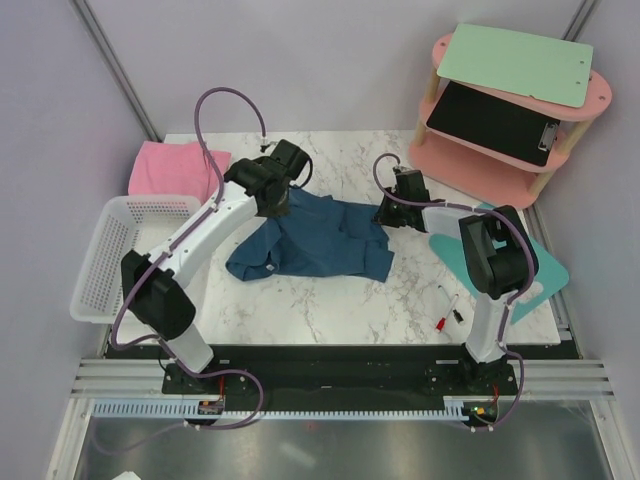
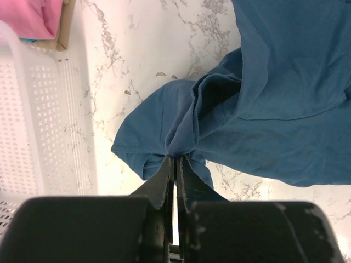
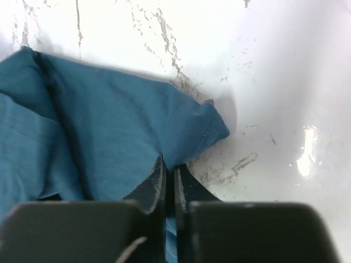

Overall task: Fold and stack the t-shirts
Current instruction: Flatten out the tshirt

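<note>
A dark teal-blue t-shirt [image 1: 315, 240] lies crumpled in the middle of the marble table. My left gripper [image 1: 279, 207] is at its far left edge, shut on a bunched fold of the shirt [image 2: 274, 98]; the jaw tips [image 2: 175, 160] pinch the cloth. My right gripper [image 1: 391, 213] is at the shirt's far right corner, and its jaws [image 3: 169, 171] are closed together on the hem of the teal cloth [image 3: 109, 126]. The pink t-shirt [image 1: 165, 168] lies folded at the table's far left corner, showing at the top left of the left wrist view [image 2: 27, 16].
A white perforated basket [image 1: 110, 250] stands at the left edge, also in the left wrist view [image 2: 22, 126]. A pink shelf [image 1: 513, 189] with a green board and a black clipboard is at the back right. A turquoise mat [image 1: 540, 270] lies under the right arm; a red-and-white marker and a small black item [image 1: 447, 312] sit near it.
</note>
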Tool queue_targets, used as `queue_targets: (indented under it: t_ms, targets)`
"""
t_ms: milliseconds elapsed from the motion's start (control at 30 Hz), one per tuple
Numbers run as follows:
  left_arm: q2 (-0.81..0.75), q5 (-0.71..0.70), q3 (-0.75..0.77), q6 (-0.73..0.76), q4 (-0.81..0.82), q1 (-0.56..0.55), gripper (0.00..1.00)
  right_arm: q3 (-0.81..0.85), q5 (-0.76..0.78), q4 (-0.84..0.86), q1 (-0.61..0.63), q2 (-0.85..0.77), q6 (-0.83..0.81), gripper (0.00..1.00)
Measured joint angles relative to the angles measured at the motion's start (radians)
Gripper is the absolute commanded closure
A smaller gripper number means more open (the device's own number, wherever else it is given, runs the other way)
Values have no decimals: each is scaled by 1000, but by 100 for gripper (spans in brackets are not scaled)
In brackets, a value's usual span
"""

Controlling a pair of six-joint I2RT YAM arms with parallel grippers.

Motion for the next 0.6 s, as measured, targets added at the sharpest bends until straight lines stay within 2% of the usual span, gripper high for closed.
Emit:
queue_targets:
  t_ms: [233,467,600]
  targets:
    - [-71,-18,-1,26,-12,74,98,6,62,-94,11,-50,0,100]
    - [-170,-141,-10,114,-16,159,98,7,185,-185,-35,-350,-26,100]
    - [-283,-177,-114,131,-9,159,98,11,223,-216,-88,-439,-47,100]
